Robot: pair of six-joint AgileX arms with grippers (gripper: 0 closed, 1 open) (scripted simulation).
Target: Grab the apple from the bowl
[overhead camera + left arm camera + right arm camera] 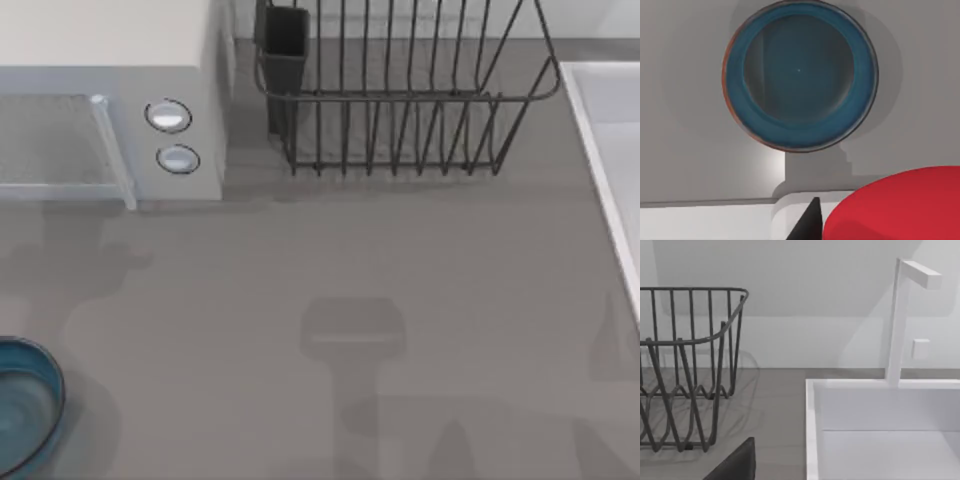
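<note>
Bright even light, soft arm shadows

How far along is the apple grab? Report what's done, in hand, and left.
Done: the bowl sits empty, and the apple is out of it. In hand: the left gripper holds the apple raised above the bowl. Left: apparently nothing beyond a secure grip. The right arm idles facing the sink.

The round glossy blue-teal bowl sits at the table's front left. The boxy white microwave stands behind it, left of the dark wire dish rack. The white sink lies at the right edge.
</note>
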